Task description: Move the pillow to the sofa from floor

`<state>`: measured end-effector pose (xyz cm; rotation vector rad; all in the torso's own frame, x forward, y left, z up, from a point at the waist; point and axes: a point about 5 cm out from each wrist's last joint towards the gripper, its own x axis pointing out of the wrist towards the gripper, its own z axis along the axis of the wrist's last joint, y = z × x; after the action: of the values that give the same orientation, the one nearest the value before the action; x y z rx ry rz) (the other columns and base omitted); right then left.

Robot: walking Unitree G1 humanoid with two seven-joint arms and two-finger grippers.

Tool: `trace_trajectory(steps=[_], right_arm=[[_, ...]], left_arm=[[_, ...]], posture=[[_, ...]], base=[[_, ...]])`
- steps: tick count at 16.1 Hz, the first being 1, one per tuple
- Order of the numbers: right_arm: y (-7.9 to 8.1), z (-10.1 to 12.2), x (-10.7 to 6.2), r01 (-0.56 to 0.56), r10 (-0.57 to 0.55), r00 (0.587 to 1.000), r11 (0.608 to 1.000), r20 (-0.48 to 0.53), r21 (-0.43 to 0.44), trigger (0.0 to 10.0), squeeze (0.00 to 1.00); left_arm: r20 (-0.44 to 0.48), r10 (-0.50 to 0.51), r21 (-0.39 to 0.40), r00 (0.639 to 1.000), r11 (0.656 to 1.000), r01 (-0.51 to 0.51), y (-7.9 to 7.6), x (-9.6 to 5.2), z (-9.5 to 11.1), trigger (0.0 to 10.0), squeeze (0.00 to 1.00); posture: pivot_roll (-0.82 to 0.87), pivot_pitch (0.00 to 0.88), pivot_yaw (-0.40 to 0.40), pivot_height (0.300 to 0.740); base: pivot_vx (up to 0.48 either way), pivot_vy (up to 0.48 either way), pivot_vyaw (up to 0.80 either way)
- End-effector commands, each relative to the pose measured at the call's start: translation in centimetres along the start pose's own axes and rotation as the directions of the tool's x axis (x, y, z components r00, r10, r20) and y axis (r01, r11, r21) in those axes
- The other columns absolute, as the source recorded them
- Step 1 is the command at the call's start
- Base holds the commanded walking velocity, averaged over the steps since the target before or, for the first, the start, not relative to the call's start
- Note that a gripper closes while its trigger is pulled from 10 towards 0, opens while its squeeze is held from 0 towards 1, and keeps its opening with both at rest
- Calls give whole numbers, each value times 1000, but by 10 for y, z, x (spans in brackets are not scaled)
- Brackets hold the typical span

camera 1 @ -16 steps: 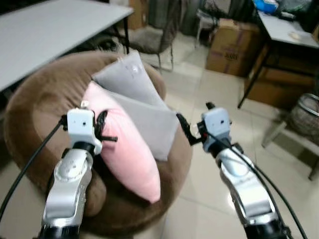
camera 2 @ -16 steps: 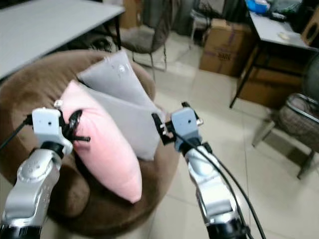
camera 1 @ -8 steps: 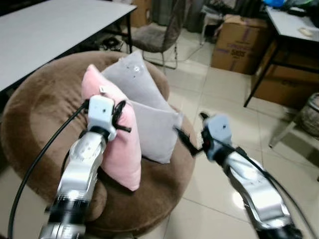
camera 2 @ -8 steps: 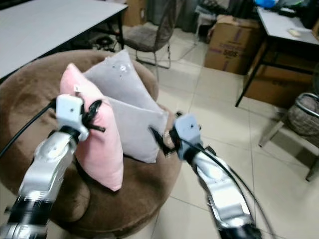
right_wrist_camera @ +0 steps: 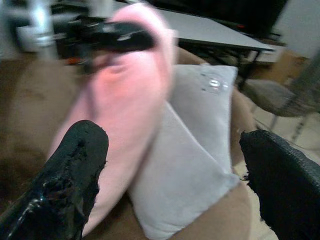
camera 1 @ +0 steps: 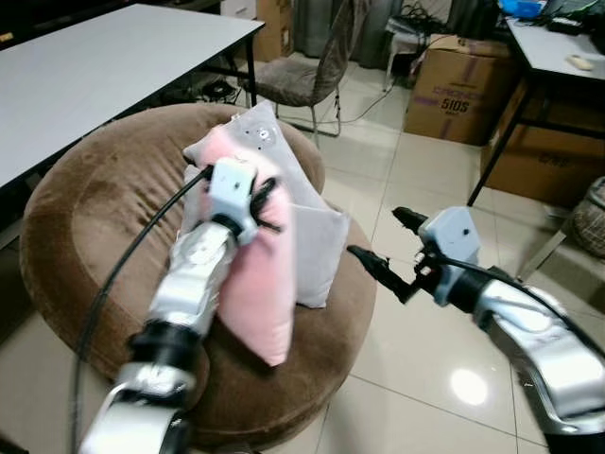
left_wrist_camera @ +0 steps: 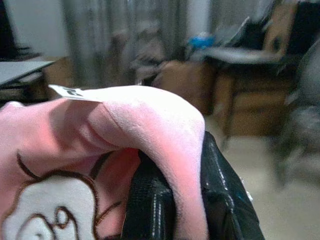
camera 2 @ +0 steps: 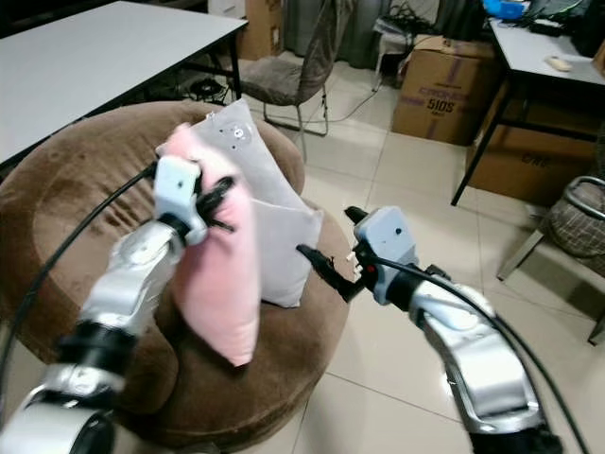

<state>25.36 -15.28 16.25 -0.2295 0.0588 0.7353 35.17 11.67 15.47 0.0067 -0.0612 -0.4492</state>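
Left gripper (camera 1: pixel 260 199), centre-left of the left eye view, is clamped on the top edge of the pink pillow (camera 1: pixel 260 284); in the left wrist view both black fingers (left_wrist_camera: pixel 150 210) pinch a fold of pink fabric beside a white tag (left_wrist_camera: pixel 75 91). The pillow hangs from that pinch, its lower corner low over the seat of the round brown sofa (camera 1: pixel 85 208), its face leaning against 2 grey cushions (camera 1: pixel 317 251) propped at the sofa's right side. I cannot tell whether the lower corner touches the seat. Right gripper (camera 1: pixel 383 246), centre-right of frame, is held out over the tiled floor (camera 1: pixel 416 170) just beside the sofa's edge, fingers spread wide and holding nothing; the right wrist view looks between them at the pink pillow and grey cushions. Judgement: pillow is already above the sofa, so the step in hand is release. Risk 1 is small: it hangs well inside the sofa's rim, so letting go here should leave it on the sofa. Risk 2: the grip is a thin fold only, and fabric could slip out early. Risk 3: pushing further in could topple the 2 grey cushions off the far side. White table (camera 1: pixel 95 57) at upper left is well apart.
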Motion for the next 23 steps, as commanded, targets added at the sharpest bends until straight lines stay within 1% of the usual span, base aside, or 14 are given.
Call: trace_trajectory(steps=[1, 4, 6, 7, 8, 10, 13, 14, 16, 18, 20, 21, 22, 23], right_arm=[[-2, 4, -11, -35, 35, 999, 999, -7, 17, 10000, 0], [-3, 4, -19, -64, 65, 997, 998, -29, 24, 10000, 0], [-4, 4, -23, -65, 66, 997, 997, -41, 31, 10000, 0], [-4, 4, -23, -69, 70, 997, 997, -43, 35, 10000, 0], [-1, 4, -23, -86, 88, 995, 995, -48, 40, 10000, 0], [2, 5, -21, -108, 110, 992, 993, -54, 39, 10000, 0], [12, 6, -21, -195, 199, 978, 979, -67, 64, 10000, 0], [24, -3, -27, -296, 307, 939, 951, -153, 88, 10000, 0], [29, -12, -31, -322, 334, 919, 942, -208, 90, 10000, 0], [32, -13, -29, -352, 373, 906, 926, -201, 133, 10000, 0], [39, -14, -30, -425, 456, 863, 888, -217, 177, 10000, 0], [39, -13, -29, -424, 452, 864, 891, -223, 165, 10000, 0], [37, -13, -28, -408, 434, 873, 900, -222, 153, 10000, 0], [36, -13, -27, -398, 421, 880, 906, -221, 144, 10000, 0]], left_arm=[[111, -18, -48, 994, 999, 24, 7, 6, 22, 10000, 0], [19, 11, -35, 1000, 999, -10, 28, -2, -1, 10000, 0], [-109, 115, 6, 987, 993, -115, 58, -25, -37, 10000, 0], [-130, 140, 9, 981, 990, -140, 64, -30, -44, 10000, 0], [-228, 217, 58, 949, 976, -210, 75, -47, -66, 10000, 0], [-378, 379, 204, 844, 924, -324, 91, -73, -94, 10000, 0], [-413, 470, 324, 780, 876, -357, 110, -88, -95, 10000, 0], [-416, 546, 402, 727, 828, -391, 128, -96, -89, 10000, 0], [-407, 625, 469, 666, 769, -435, 144, -104, -82, 10000, 0], [-431, 662, 486, 613, 743, -460, 152, -112, -81, 10000, 0], [-457, 625, 402, 633, 780, -479, 151, -111, -81, 10000, 0], [-452, 618, 381, 643, 786, -487, 152, -109, -79, 10000, 0], [-445, 643, 358, 623, 766, -534, 155, -111, -77, 10000, 1000], [-431, 660, 351, 615, 751, -559, 159, -112, -74, 10000, 1000]], posture=[[-22, 0, 13, 740], [-35, 0, 11, 740], [-47, 5, 2, 740], [-47, 5, 2, 740], [-56, 17, -12, 740], [-70, 22, -13, 740], [-70, 25, -12, 740], [-65, 27, -14, 740], [-60, 26, -15, 740], [-60, 20, -13, 740], [-58, 16, -14, 740], [-57, 14, -15, 740], [-57, 13, -15, 740], [-57, 10, -15, 740]], base=[[0, 0, 0], [0, 0, 0], [0, 0, 0], [0, 0, 0], [0, 0, 0], [0, 0, 0], [0, 0, 0], [0, 0, 0], [0, 0, 0], [0, 0, 0], [0, 0, 0], [0, 0, 0], [0, 0, 0], [0, 0, 0]])
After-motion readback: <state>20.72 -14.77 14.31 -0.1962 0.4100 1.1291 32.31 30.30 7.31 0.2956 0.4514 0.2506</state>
